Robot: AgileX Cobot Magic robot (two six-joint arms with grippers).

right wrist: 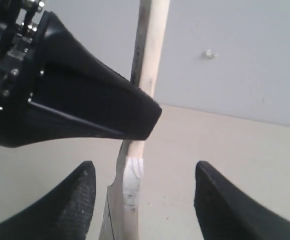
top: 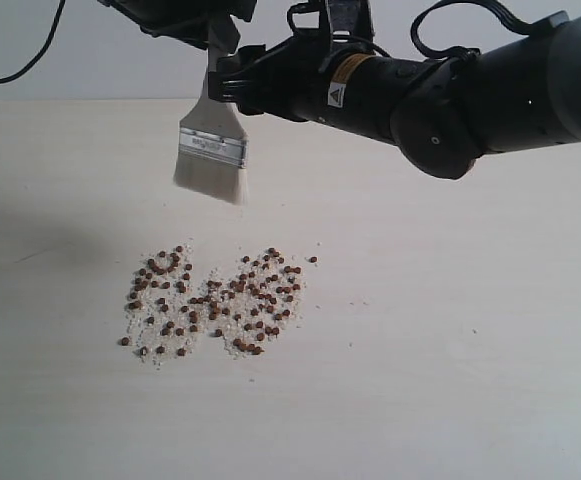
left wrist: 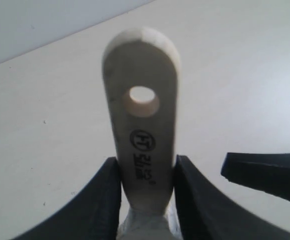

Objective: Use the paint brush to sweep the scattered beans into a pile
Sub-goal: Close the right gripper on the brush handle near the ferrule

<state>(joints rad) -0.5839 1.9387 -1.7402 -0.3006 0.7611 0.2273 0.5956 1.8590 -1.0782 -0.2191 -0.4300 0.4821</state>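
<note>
The paint brush hangs upright above the table, white bristles down and clear of the surface. My left gripper is shut on its pale wooden handle, just below the hole at the end. My right gripper reaches in from the right and stands open, one finger on each side of the handle, which sits nearer one finger without touching either. The beans, reddish-brown and mixed with pale crumbs, lie in a loose double patch on the table in front of and below the brush.
The pale wooden table stretches around the beans on all sides. The right arm's black body crosses the upper right. A black cable hangs at the upper left.
</note>
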